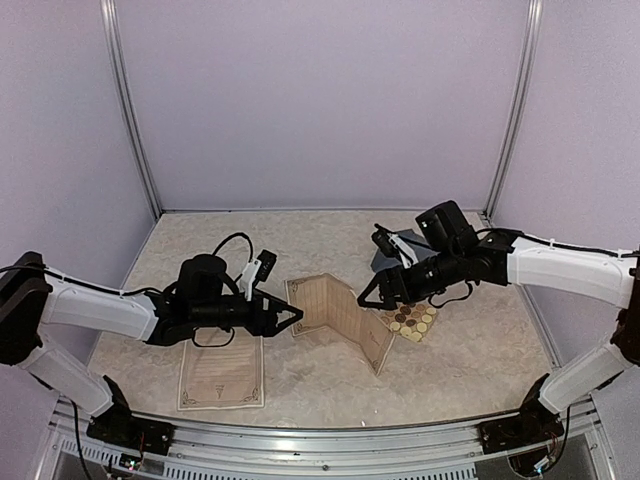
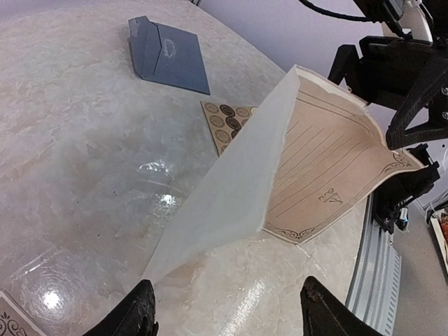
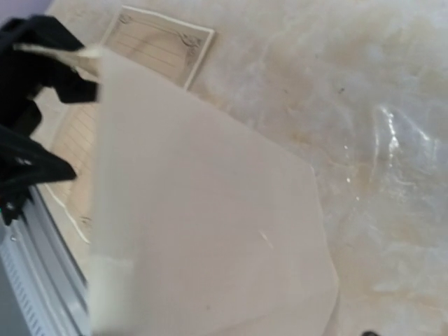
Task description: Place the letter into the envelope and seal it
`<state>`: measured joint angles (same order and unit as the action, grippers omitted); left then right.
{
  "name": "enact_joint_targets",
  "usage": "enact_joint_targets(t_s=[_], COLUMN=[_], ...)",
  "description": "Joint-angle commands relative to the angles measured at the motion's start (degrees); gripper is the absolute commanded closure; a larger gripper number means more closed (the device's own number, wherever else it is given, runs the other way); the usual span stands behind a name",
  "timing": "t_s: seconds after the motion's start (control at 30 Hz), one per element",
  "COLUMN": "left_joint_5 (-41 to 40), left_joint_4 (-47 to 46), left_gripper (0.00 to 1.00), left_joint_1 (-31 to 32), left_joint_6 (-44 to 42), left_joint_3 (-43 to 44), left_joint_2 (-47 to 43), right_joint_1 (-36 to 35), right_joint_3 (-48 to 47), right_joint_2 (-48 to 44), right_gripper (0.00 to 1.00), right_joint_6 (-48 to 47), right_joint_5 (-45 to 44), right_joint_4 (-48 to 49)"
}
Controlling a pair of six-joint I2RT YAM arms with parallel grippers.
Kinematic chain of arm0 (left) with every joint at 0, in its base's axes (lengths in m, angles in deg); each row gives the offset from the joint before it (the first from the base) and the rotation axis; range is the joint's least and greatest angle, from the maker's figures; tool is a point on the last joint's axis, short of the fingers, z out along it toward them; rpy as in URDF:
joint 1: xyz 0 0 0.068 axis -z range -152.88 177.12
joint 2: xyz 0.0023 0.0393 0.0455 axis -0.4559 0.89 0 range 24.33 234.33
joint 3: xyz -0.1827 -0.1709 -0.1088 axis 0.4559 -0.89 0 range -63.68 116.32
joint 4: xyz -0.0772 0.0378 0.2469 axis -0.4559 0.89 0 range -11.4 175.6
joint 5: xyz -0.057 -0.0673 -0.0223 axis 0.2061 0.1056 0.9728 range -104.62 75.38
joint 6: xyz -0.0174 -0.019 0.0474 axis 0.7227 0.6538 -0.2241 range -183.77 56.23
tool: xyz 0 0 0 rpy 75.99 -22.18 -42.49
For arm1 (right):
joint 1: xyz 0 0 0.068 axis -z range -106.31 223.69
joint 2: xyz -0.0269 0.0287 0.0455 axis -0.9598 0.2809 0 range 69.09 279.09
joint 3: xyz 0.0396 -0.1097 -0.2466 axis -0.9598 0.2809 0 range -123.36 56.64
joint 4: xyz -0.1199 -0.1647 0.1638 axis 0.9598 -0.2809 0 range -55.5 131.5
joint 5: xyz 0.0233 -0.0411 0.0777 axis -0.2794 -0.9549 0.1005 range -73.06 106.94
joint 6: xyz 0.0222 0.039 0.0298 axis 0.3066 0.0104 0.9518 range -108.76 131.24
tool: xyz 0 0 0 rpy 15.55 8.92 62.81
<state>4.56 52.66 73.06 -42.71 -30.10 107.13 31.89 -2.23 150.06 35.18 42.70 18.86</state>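
Slate-blue envelope [image 2: 168, 56] far back; sticker sheet [image 2: 225, 122], tented letter [image 1: 340, 312] in front.

My left gripper [image 2: 227, 316] shows as two black fingertips spread wide, only the beige marbled bench [image 2: 84, 175] between them. Just ahead stands the cream ruled paper letter [image 2: 322, 175], folded like a tent, its blank white back toward me. A tan sheet of round stickers [image 2: 225, 120] peeks out behind it. Farther off, the slate-blue paper envelope [image 2: 168, 59] lies flat. The black right gripper [image 2: 374, 94] sits by the letter's upper edge.
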Motion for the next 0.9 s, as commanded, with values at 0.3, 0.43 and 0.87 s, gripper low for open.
enact_joint_targets(t_s=[0.3,0.43,0.87], left_joint_5=[-3.5,-3.8,-4.4], left_joint_4=[-1.1,-1.2,-1.2], left_gripper=[0.35,0.35,0.35], left_joint_1=[1.1,1.2,1.4], left_joint_6=[-0.9,-0.8,-1.1], left_joint_3=[1.1,1.2,2.3], left_joint_2=[-1.5,-1.4,-0.1], right_joint_1=[-4.6,-5.3,-5.4], right_joint_3=[-6.1,-7.4,-8.1], right_joint_2=[3.8,3.8,3.5], right_gripper=[0.19,0.17,0.13], right_joint_6=[0.2,0.3,1.8], right_joint_5=[-9.9,-10.6,-7.5], right_joint_4=[-4.7,-5.1,-3.5])
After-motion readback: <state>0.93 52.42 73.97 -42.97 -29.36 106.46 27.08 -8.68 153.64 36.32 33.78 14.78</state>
